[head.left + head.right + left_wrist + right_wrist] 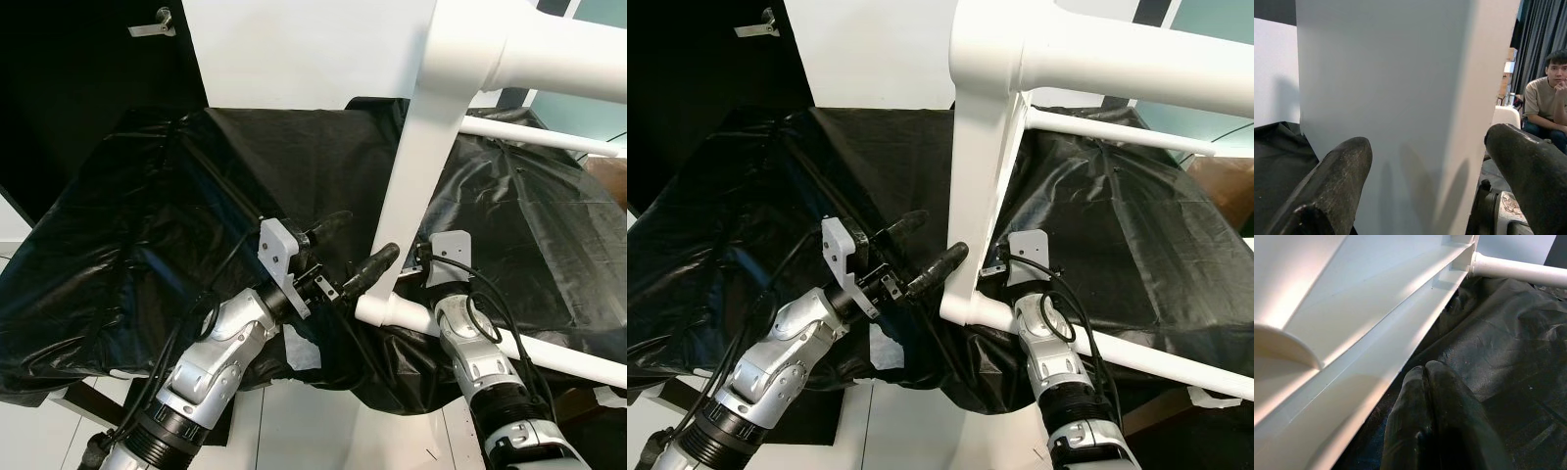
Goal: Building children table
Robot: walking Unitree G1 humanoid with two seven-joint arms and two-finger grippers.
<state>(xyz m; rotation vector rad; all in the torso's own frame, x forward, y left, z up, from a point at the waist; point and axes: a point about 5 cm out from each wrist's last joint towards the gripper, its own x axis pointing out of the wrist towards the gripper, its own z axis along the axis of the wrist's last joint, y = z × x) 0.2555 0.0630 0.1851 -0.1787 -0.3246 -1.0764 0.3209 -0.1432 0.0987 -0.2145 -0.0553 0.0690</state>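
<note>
We see a white children's table frame (pixel 441 117) resting on a worktop covered with black plastic sheeting (pixel 147 215), its upright leg (pixel 980 206) standing at the near edge. White round rails (pixel 549 137) run from the frame toward the right side of the worktop. Our left gripper (pixel 353 245) is at the near edge, fingers (pixel 1342 171) spread wide, one fingertip close against the leg's left face. Our right gripper (pixel 1435 406) lies beneath the frame to the right of the leg, its fingers pressed together over the sheeting and holding nothing. A seated person (pixel 1547 103) appears beyond the leg in the left wrist view.
</note>
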